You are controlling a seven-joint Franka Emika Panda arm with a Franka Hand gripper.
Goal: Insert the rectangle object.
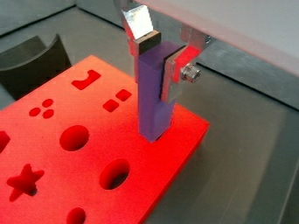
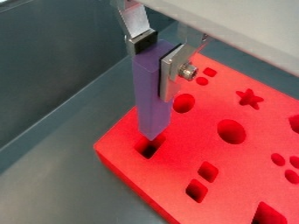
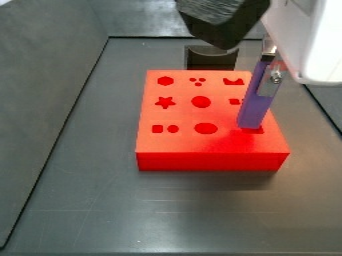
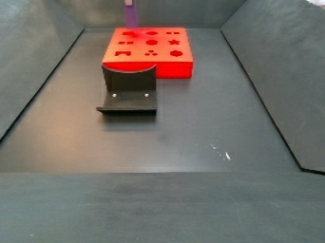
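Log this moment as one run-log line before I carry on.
gripper: over red block corner, jaws shut on purple bar | bar: upright, lower end at rectangular hole | seating: cannot tell | fixture: beside block

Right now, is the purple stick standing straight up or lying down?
Standing up. The gripper holds the purple bar upright by its top, its lower end at a slot in the red block.

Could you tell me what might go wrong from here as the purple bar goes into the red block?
1. The claw holds the purple bar only near its top; the lower end at the rectangular hole could catch on the rim and jam.
2. A caught bar might slip between the fingers.
3. The hole lies near the corner of the red block, so pushing could shift it.
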